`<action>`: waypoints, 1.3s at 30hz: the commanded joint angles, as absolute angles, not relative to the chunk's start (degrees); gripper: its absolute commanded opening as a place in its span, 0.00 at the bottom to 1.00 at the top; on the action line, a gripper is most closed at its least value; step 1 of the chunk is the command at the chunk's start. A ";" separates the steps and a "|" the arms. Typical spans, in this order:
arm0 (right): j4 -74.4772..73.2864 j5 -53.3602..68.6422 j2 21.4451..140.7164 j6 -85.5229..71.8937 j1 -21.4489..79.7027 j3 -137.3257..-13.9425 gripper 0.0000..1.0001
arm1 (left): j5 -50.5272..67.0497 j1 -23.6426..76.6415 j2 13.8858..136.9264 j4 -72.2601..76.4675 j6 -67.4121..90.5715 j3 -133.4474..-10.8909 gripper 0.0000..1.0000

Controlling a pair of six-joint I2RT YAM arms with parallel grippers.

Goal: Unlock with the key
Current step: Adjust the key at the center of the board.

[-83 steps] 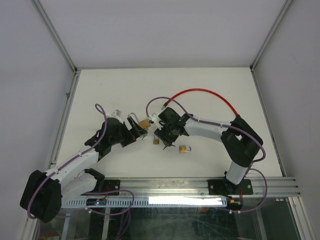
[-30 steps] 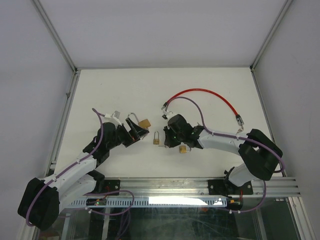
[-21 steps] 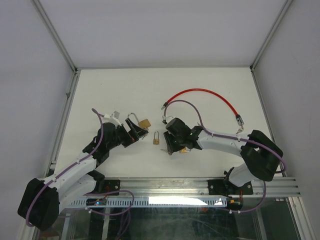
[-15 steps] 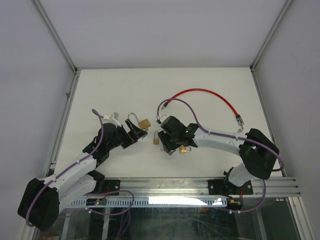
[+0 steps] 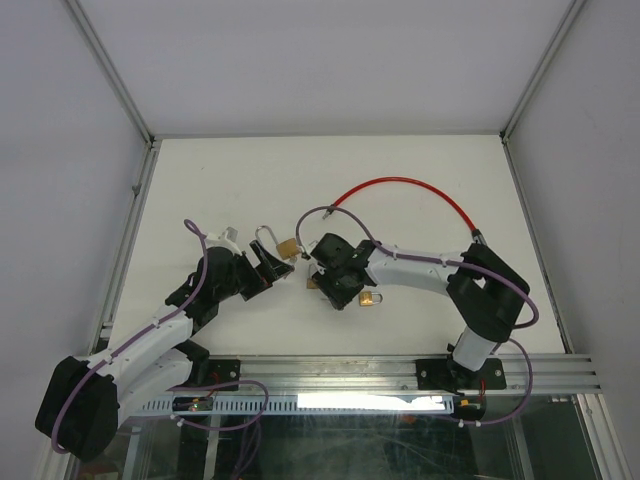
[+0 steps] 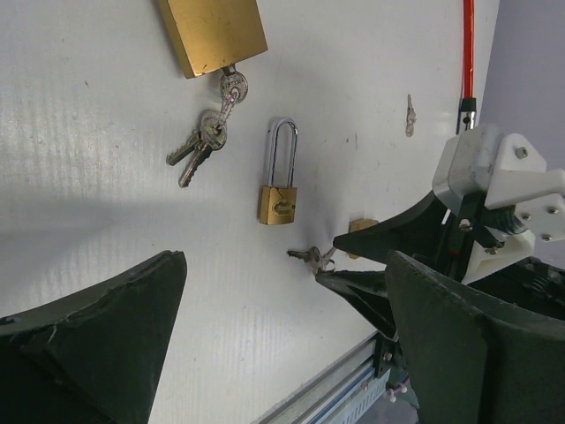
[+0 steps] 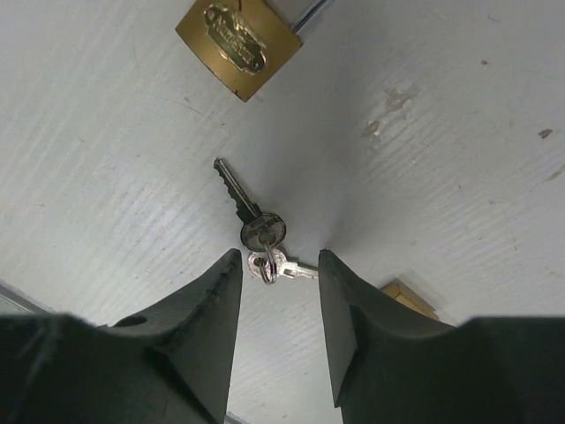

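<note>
A small brass padlock (image 7: 237,37) with a long shackle lies on the white table; it also shows in the left wrist view (image 6: 278,201) and the top view (image 5: 313,283). A bunch of keys (image 7: 262,234) lies just below it, between the tips of my open right gripper (image 7: 278,265), which is low over the table (image 5: 323,293). The keys also show in the left wrist view (image 6: 311,257). My left gripper (image 6: 282,353) is wide open and empty, left of a large brass padlock (image 5: 287,246) with keys (image 6: 205,134) hanging in its keyhole.
A second small padlock (image 5: 370,298) lies right of my right gripper; its corner shows in the right wrist view (image 7: 408,299). A red cable (image 5: 410,185) curves across the far right of the table. A metal rail (image 5: 400,372) runs along the near edge.
My right gripper has moved a little toward the near edge of the table, to the keys by the long-shackle padlock. My left arm has hardly moved.
</note>
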State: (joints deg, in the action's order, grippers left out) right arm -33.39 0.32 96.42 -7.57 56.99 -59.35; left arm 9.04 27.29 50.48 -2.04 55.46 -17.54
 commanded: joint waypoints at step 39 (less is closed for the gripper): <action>-1.53 18.50 79.42 -16.11 50.23 -43.26 0.00 | 22.94 26.91 48.95 28.09 45.82 -12.06 0.99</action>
State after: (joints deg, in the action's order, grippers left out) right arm -11.84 11.99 84.42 -13.17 52.25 -44.99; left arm 18.76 27.29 48.25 18.31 48.62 -12.36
